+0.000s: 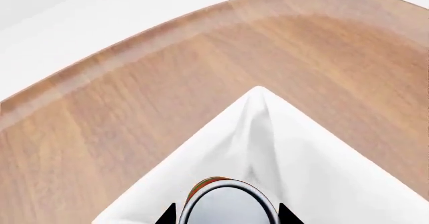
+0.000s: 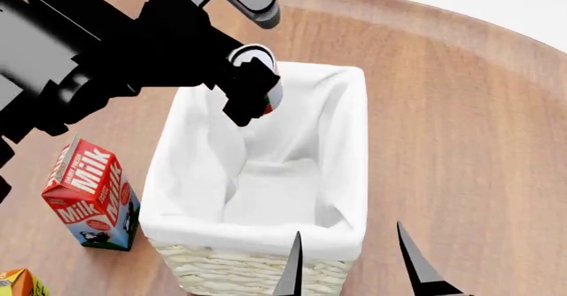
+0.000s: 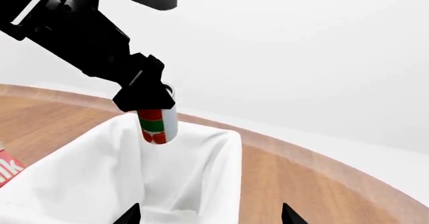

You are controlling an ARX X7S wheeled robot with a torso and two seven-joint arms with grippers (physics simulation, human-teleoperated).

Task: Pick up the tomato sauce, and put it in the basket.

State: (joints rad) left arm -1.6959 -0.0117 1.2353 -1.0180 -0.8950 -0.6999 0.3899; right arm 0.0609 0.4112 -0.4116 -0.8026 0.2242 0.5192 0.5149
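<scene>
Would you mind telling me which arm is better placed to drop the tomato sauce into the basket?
Left. The left gripper already holds the tomato sauce above the basket; the right gripper sits open and empty at the basket's near end.

A red, white and blue milk carton (image 2: 90,193) stands upright at eight o'clock on the round wooden table (image 2: 461,143); an orange carton's corner (image 2: 18,284) shows at seven o'clock, near it.

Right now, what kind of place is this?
Likely a simulated home tabletop: a rounded wooden table against blank white, holding a lined basket and a milk carton. The left hand holds the tomato sauce over the basket.
</scene>
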